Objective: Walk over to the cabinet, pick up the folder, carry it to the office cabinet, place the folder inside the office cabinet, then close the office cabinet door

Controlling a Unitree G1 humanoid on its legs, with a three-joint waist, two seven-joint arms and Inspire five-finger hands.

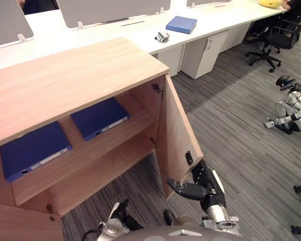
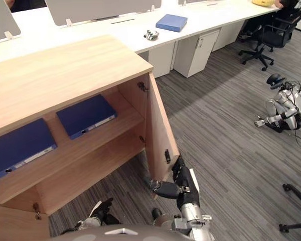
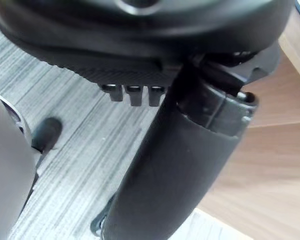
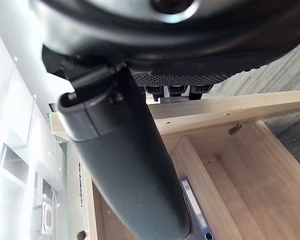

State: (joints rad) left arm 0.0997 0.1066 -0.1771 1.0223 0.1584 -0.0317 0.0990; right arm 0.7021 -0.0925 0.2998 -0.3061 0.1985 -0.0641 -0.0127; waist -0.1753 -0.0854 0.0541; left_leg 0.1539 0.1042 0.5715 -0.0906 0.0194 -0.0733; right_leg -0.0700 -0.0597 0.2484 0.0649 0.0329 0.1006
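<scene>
The wooden office cabinet (image 1: 75,75) stands open. Two blue folders lie flat on its upper shelf, one to the right (image 1: 99,117) and one to the left (image 1: 32,149). Its right door (image 1: 178,140) swings out towards me. My right hand (image 1: 206,187) is at that door's upper outer corner, open: straight fingers (image 1: 200,170) rest on the outer face and the thumb reaches across the free upright edge. In the right wrist view the thumb (image 4: 125,150) stretches towards the shelf and a folder (image 4: 192,210). My left hand (image 1: 124,215) hangs low in front of the cabinet, open and holding nothing.
A long white desk (image 1: 115,32) runs behind the cabinet, with another blue folder (image 1: 181,24) and a small metal object (image 1: 162,36) on it. A white pedestal (image 1: 203,52) stands under it, an office chair (image 1: 271,42) at far right. Another robot (image 1: 291,110) sits on the carpet.
</scene>
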